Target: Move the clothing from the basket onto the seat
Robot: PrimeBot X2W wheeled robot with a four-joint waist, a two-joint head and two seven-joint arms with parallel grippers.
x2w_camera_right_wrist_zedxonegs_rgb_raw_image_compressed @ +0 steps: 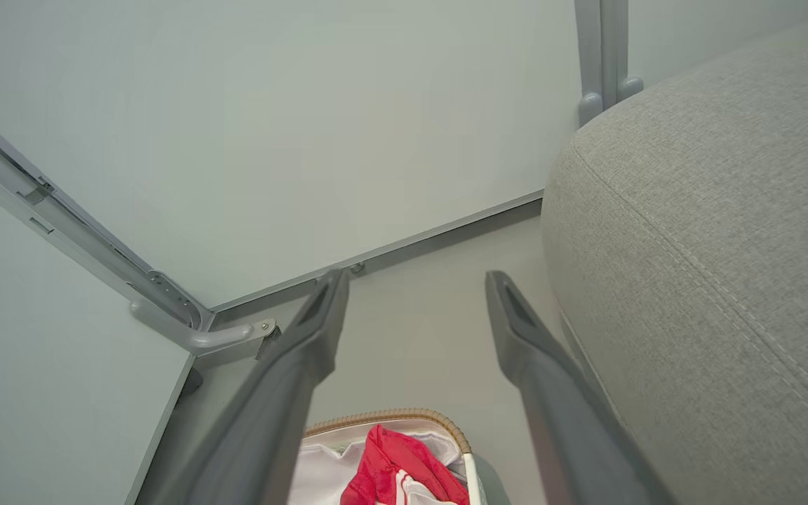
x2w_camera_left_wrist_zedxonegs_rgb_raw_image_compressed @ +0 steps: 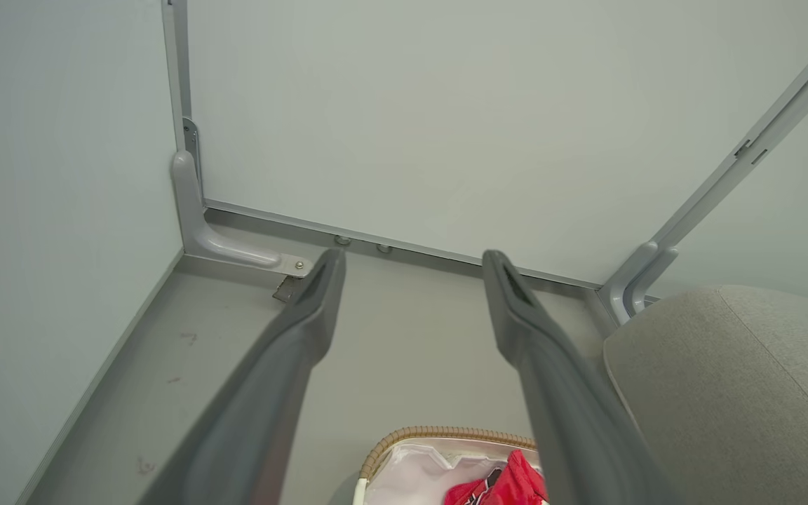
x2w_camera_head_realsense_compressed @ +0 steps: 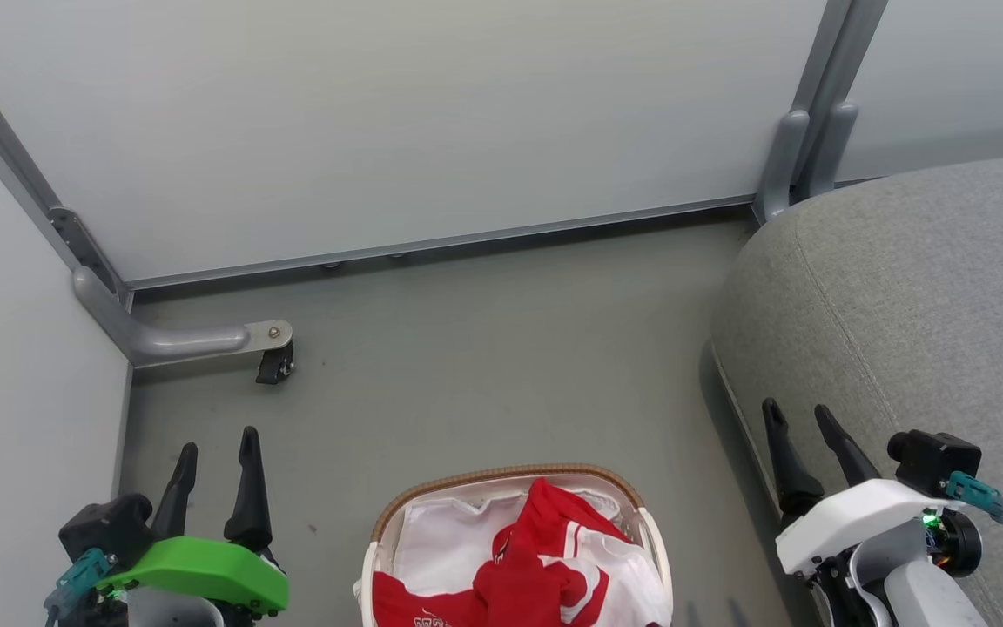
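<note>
Red-and-white clothing (x2w_camera_head_realsense_compressed: 554, 566) lies bunched in the basket (x2w_camera_head_realsense_compressed: 501, 477) at the bottom middle of the head view, over a white liner. The basket stands on the floor between my two arms. My left gripper (x2w_camera_head_realsense_compressed: 218, 440) is open at the lower left, empty, well left of the basket. My right gripper (x2w_camera_head_realsense_compressed: 796, 411) is open at the lower right, empty, over the edge of the grey seat (x2w_camera_head_realsense_compressed: 928, 296). In the left wrist view the clothing (x2w_camera_left_wrist_zedxonegs_rgb_raw_image_compressed: 509, 484) and basket rim (x2w_camera_left_wrist_zedxonegs_rgb_raw_image_compressed: 439, 433) show below my open left gripper (x2w_camera_left_wrist_zedxonegs_rgb_raw_image_compressed: 411, 258). The right wrist view shows the clothing (x2w_camera_right_wrist_zedxonegs_rgb_raw_image_compressed: 397, 463) below my open right gripper (x2w_camera_right_wrist_zedxonegs_rgb_raw_image_compressed: 414, 277), the seat (x2w_camera_right_wrist_zedxonegs_rgb_raw_image_compressed: 712, 231) to its right.
Pale partition panels close off the back and left. A grey panel foot with a small caster (x2w_camera_head_realsense_compressed: 275, 364) juts onto the floor at the left. Another panel post (x2w_camera_head_realsense_compressed: 802, 148) stands beside the seat's rounded corner. Bare grey floor (x2w_camera_head_realsense_compressed: 484, 366) lies beyond the basket.
</note>
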